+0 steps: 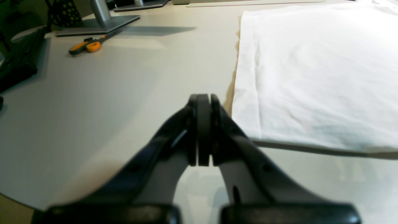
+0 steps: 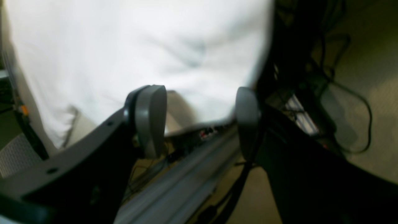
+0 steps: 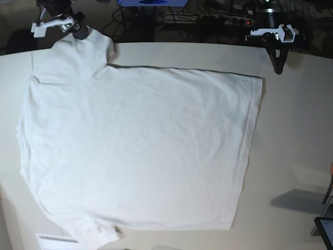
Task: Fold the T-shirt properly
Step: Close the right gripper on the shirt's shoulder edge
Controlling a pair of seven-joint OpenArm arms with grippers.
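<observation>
Lying flat (wrinkled), T-shirt [image 3: 140,151] at the right arm's fingers.

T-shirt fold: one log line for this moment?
T-shirt: spread flat, unfolded | left pincer: shut, empty, beside hem | right pincer: open, at sleeve

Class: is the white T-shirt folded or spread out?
Spread out: the large white cotton T-shirt lies flat, single-layered, across the off-white tabletop, both sleeves extended.
</observation>
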